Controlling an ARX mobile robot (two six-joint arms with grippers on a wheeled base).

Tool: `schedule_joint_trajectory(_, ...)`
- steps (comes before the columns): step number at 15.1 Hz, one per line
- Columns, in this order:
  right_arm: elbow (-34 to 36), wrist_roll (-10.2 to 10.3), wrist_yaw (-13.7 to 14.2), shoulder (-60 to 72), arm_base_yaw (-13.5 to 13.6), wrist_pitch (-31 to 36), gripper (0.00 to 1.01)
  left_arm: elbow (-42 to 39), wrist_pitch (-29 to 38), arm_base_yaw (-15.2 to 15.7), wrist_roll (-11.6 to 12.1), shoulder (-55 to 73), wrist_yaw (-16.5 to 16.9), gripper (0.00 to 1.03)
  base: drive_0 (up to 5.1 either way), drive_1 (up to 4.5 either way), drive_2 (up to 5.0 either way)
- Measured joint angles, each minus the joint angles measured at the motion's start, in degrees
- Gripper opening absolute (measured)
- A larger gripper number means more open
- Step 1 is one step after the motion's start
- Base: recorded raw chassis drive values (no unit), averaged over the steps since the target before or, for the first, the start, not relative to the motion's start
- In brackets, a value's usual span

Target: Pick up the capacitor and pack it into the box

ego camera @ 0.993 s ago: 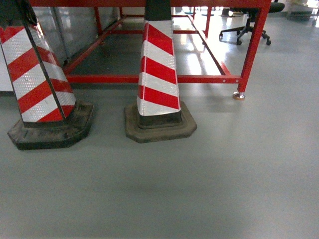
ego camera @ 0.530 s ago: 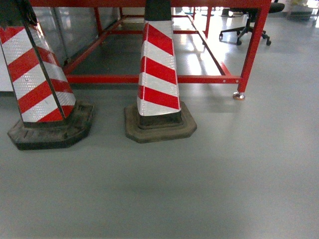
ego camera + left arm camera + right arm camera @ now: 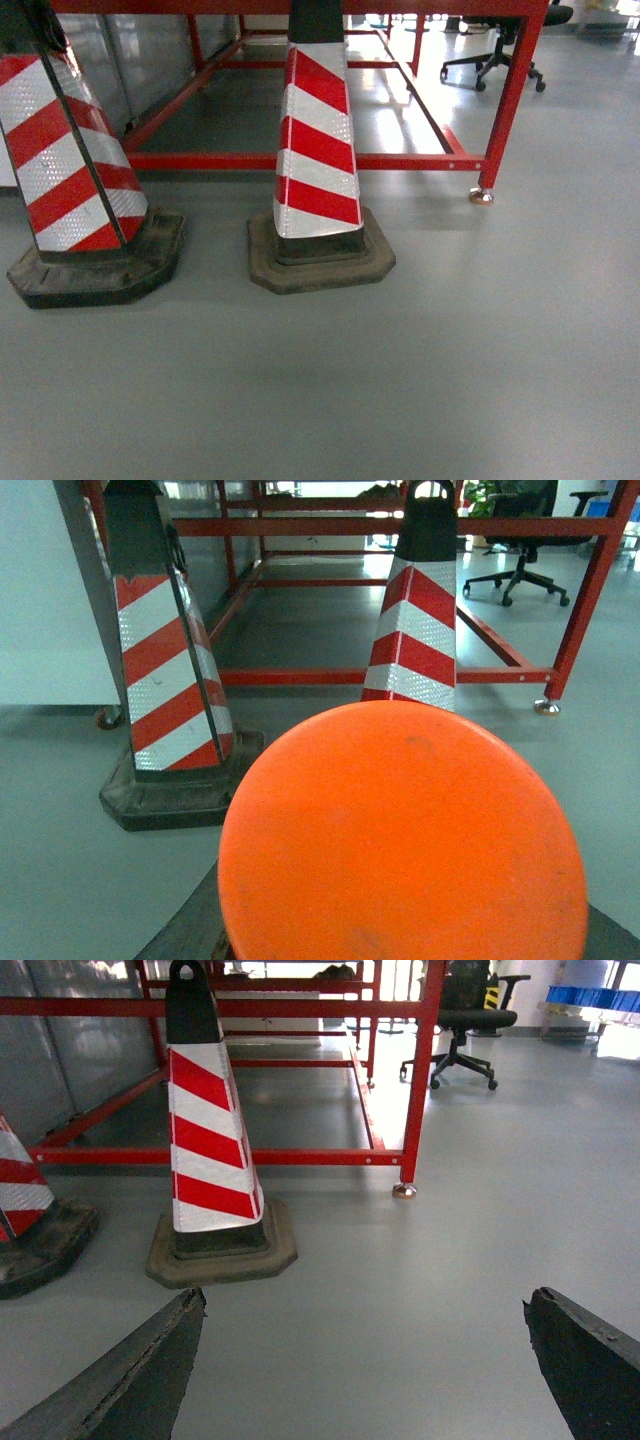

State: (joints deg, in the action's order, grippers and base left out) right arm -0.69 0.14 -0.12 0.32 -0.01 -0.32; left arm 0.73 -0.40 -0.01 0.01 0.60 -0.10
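- One capacitor [image 3: 400, 840] is being pinched in the left hand [image 3: 400, 945]. It is filling the 6 o'clock part of the left wrist view.
- Its flat round orange top is being turned straight toward that camera, so its long axis is running along the line of sight. Its body is being hidden behind the top.
- Dark fingers [image 3: 185, 935] are being seen at 7 and 5 o'clock of the disc. Their contact with the body is being hidden.
- The right hand [image 3: 362, 1300] is being kept spread, with only the grey floor [image 3: 380, 1360] being seen between its two fingers.
- Two red-and-white striped cones are being seen upright on the floor: one cone [image 3: 75, 170] at 9 o'clock, another cone [image 3: 318, 150] near 12 o'clock.
- One red metal frame [image 3: 300, 160] is being seen behind them, and one office chair [image 3: 500, 55] at 1 o'clock.
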Motion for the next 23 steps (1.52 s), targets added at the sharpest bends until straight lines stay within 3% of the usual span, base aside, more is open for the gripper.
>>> schedule_joint_trajectory(23, 0.00, 0.00, 0.00, 0.00, 0.00, 0.09, 0.98, 0.00, 0.04, 0.00, 0.00, 0.00, 0.04, 0.44, 0.0, 2.46, -2.5)
